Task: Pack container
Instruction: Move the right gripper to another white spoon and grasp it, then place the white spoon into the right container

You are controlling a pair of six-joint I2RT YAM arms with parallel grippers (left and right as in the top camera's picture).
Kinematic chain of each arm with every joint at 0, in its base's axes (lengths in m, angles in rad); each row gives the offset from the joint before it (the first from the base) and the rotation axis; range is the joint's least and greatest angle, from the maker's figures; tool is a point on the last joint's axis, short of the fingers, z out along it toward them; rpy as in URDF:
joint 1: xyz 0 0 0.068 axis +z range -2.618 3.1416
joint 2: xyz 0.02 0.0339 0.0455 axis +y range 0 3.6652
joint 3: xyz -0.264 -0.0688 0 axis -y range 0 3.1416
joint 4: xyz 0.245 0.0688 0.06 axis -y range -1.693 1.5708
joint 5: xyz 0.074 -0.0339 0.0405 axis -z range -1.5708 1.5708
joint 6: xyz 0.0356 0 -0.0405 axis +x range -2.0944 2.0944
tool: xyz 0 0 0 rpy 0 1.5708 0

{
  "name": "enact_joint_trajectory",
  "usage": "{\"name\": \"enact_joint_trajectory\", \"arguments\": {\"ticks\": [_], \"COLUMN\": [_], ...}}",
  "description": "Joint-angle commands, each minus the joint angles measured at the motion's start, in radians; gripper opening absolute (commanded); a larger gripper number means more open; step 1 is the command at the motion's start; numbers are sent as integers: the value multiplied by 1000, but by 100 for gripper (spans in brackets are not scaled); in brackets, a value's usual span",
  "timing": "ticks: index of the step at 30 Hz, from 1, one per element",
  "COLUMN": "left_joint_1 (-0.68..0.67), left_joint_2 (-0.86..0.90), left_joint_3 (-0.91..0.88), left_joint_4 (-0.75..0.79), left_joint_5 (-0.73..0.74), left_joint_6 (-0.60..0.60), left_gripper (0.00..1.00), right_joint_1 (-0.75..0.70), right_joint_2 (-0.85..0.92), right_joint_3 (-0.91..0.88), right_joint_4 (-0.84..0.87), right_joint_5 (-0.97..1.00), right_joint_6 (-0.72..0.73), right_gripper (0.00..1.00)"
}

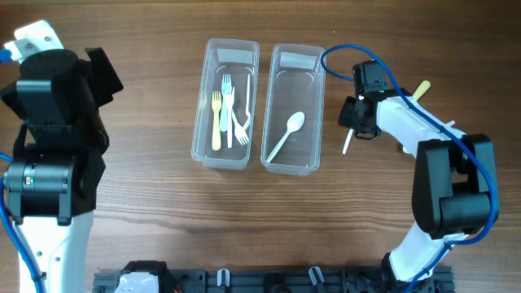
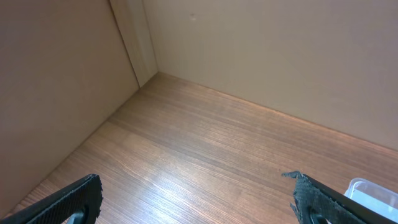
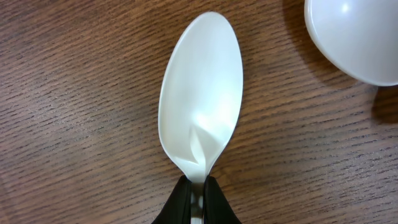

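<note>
Two clear plastic containers stand side by side mid-table. The left container [image 1: 205, 122] holds several forks [image 1: 228, 110], yellow, blue and white. In the right container [image 1: 313, 122] lies one white spoon [image 1: 286, 135]. My right gripper [image 1: 353, 122] [image 3: 197, 194] is low over the table just right of that container, shut on the neck of another white spoon [image 3: 200, 93], whose handle [image 1: 348, 145] sticks out below the fingers. My left gripper [image 1: 102, 72] [image 2: 196, 205] hangs wide open over bare wood at the far left, with nothing between its fingers.
A second white spoon bowl [image 3: 357, 37] lies close to the held spoon. A yellow utensil tip [image 1: 421, 88] pokes out beside the right arm. A corner of a clear container [image 2: 373, 190] shows in the left wrist view. A wall rises behind the table.
</note>
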Motion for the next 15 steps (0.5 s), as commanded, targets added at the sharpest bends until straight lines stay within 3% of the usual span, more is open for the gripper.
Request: {"name": "enact_joint_trajectory", "arguments": {"ticks": [1, 5, 10, 12, 15], "left_joint_1": [5, 5, 5, 5, 5], "left_joint_2": [0, 0, 0, 0, 0], "left_joint_3": [4, 4, 4, 4, 4], "left_joint_4": [2, 2, 2, 2, 2], "left_joint_5": [-10, -10, -10, -10, -9], "left_joint_6": [-10, -10, -10, -10, -10], "left_gripper": [100, 100, 100, 100, 100], "right_joint_1": [4, 4, 38, 68, 109], "right_joint_2": [-34, -365, -797, -861, -812], "right_joint_3": [-31, -31, -31, -31, -31], "right_joint_4": [-64, -155, -180, -146, -129], "right_joint_5": [-45, 2, -90, -175, -285], "right_joint_6": [8, 8, -18, -80, -214], "right_gripper": [4, 4, 4, 4, 4]}}
